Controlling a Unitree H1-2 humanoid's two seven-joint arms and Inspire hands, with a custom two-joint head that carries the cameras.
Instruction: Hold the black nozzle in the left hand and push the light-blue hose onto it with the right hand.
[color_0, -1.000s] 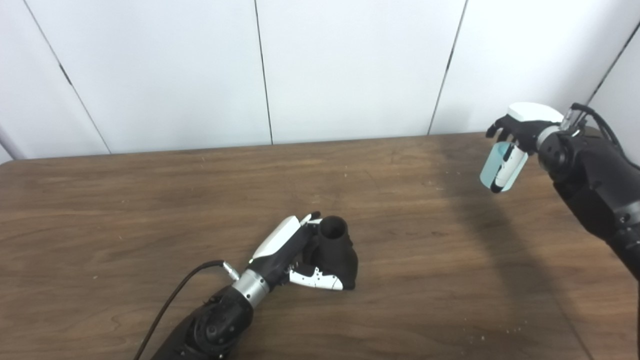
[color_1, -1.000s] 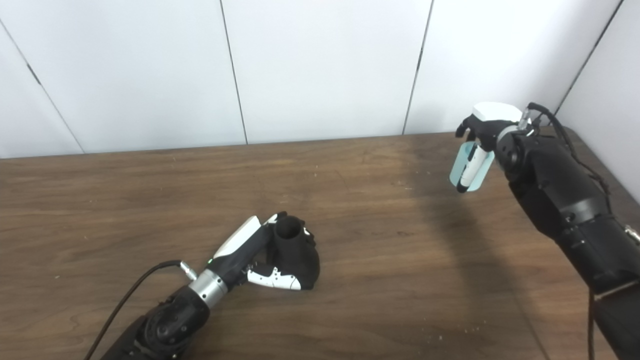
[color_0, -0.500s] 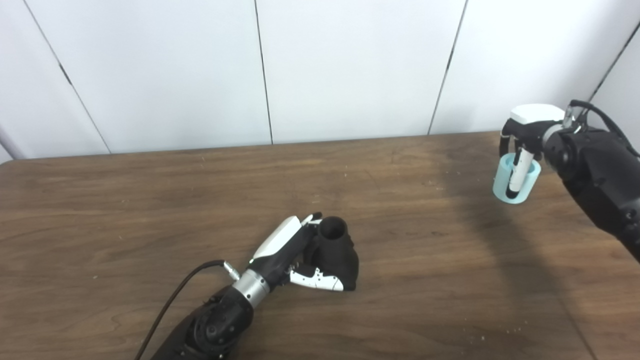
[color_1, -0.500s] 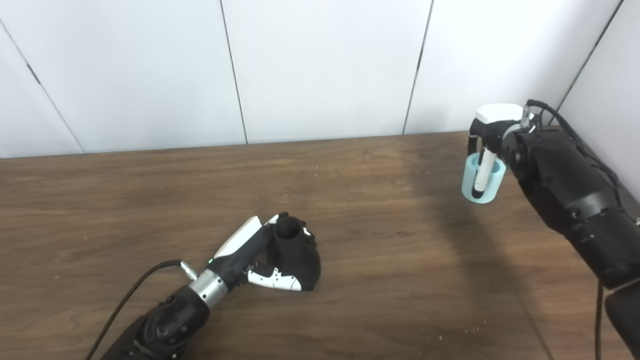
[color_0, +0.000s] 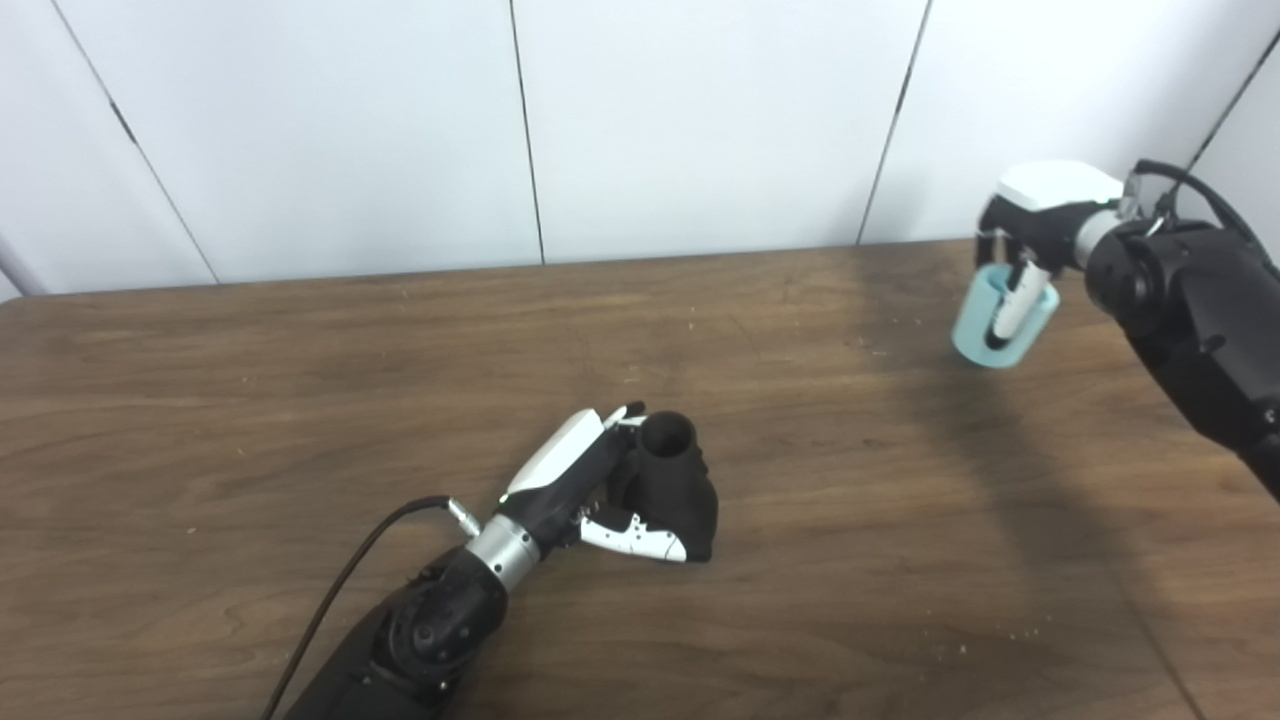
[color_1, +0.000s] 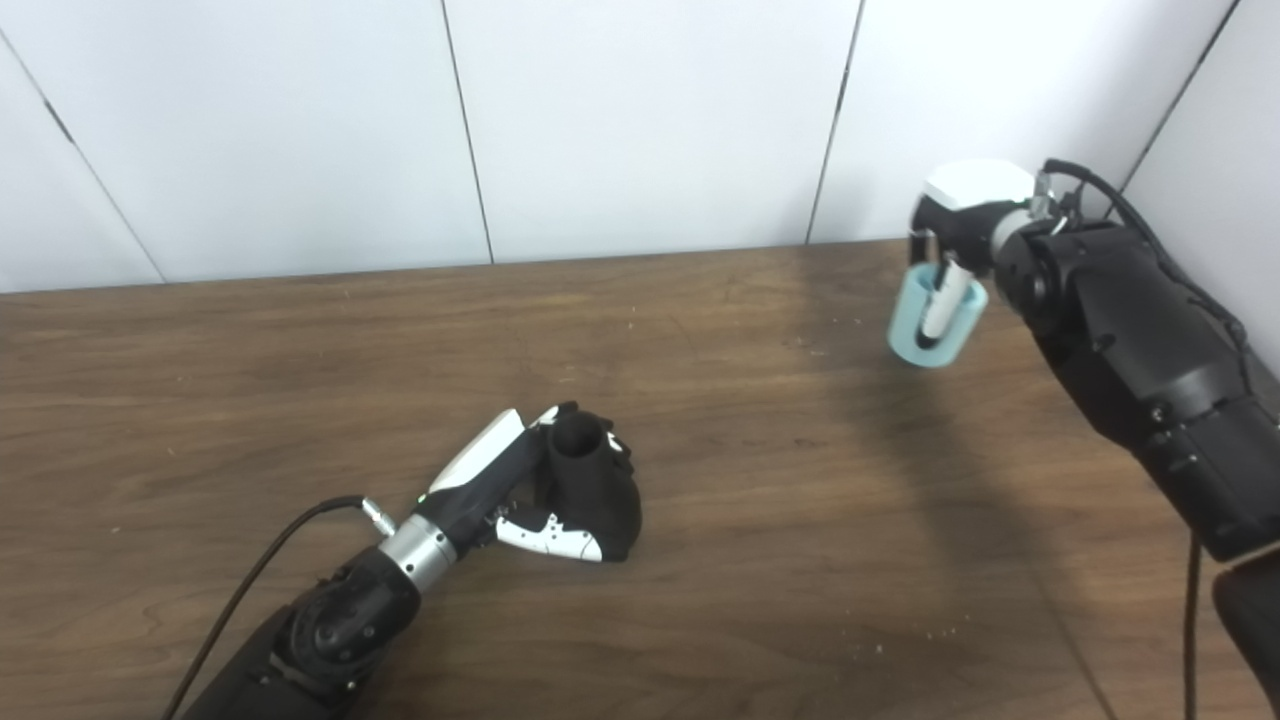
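Both parts are gripped: black nozzle (color_0: 668, 478) in left hand (color_0: 585, 478) fingers mid-worktop, light-blue hose (color_0: 1003, 318) in right hand (color_0: 1040, 215) fingers over far-right corner; transfer toward nozzle mouth is judged next.

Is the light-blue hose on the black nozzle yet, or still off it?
Off. The right hand holds the light-blue hose far from the black nozzle.

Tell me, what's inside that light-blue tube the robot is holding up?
Nothing that can be seen; the white finger of the right hand lies across the outside of the light-blue hose. Its walls hide whatever lies deeper.
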